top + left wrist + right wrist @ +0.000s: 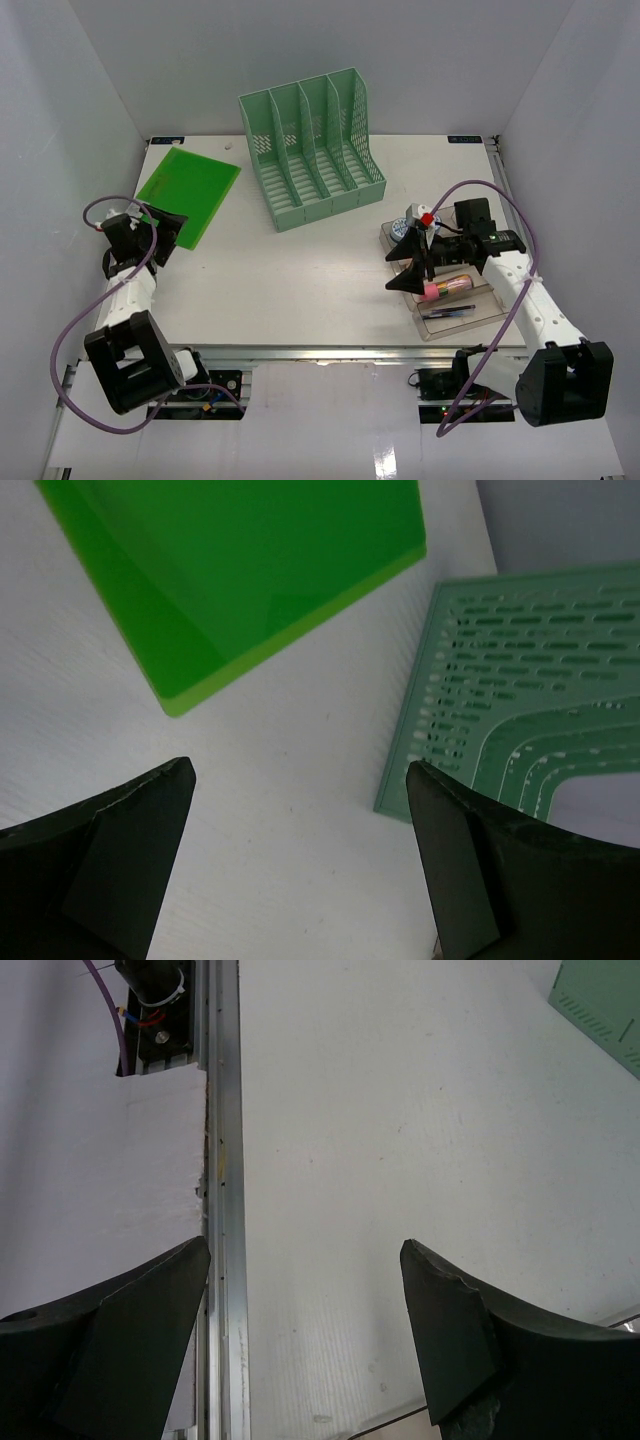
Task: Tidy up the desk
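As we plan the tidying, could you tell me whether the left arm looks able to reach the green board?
Probably yes: its open pincer sits just short of the green board, with only bare desk between them.

loads of open desk [300, 290] across the near middle, green file rack [315, 150] blocks far centre, flat green board [190, 192] far left, loaded clear tray [492, 316] crowds the right side

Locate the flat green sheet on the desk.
In the top view the green sheet lies flat at the far left corner of the desk, left of the green file rack and just ahead of the open left gripper.
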Controlling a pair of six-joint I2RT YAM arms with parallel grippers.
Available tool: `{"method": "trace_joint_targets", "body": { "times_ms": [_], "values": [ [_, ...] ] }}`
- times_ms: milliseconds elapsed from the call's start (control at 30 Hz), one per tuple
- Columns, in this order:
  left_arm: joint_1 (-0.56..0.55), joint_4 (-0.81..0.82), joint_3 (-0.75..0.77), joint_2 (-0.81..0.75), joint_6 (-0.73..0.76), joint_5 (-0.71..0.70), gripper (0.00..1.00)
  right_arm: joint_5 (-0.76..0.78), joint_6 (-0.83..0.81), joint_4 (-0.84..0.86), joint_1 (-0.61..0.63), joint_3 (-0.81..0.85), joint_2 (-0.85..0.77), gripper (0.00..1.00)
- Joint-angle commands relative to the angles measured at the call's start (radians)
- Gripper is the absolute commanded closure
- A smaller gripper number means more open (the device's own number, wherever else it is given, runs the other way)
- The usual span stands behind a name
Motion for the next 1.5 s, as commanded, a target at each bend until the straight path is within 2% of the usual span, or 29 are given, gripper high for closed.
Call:
{"method": "trace_joint_targets", "body": {
  "times_ms": [0,167,300,433,533,667,800,933,1033,1267,1467],
  "values": [
    [0.014,0.018,0.123,0.05,-0.012,-0.188,0.02,-0.065,0.007,0.025,-0.005,0.001,-0.038,0.16],
    [0.014,-0.173,0.279,0.171,0.036,-0.467,0.02,-0.077,0.005,0.025,-0.007,-0.004,-0.03,0.16],
    [0.019,-0.131,0.288,0.228,0.085,-0.553,0.02,-0.124,-0.032,0.004,-0.007,-0.016,-0.015,0.16],
    [0.042,-0.051,0.278,0.314,0.098,-0.523,0.04,-0.189,-0.252,-0.13,-0.013,-0.016,0.0,0.16],
    [0.044,-0.051,0.323,0.412,0.121,-0.547,0.11,-0.187,-0.358,-0.214,-0.026,-0.005,0.054,0.16],
    [0.048,0.013,0.329,0.479,0.109,-0.584,0.12,-0.185,-0.455,-0.293,-0.06,0.01,0.118,0.16],
    [0.049,0.1,0.345,0.557,0.092,-0.56,0.15,-0.191,-0.606,-0.406,-0.109,0.03,0.179,0.16],
    [0.049,0.177,0.356,0.607,0.074,-0.532,0.22,-0.206,-0.732,-0.531,-0.159,0.044,0.227,0.16],
    [0.049,0.193,0.393,0.646,0.073,-0.533,0.23,-0.208,-0.766,-0.56,-0.204,0.05,0.252,0.17],
    [0.064,0.227,0.462,0.721,0.081,-0.563,0.24,-0.207,-0.801,-0.585,-0.222,0.059,0.294,0.17],
    [0.065,0.27,0.477,0.729,0.109,-0.54,0.3,-0.21,-0.796,-0.589,-0.222,0.065,0.312,0.17]
  ]
}}
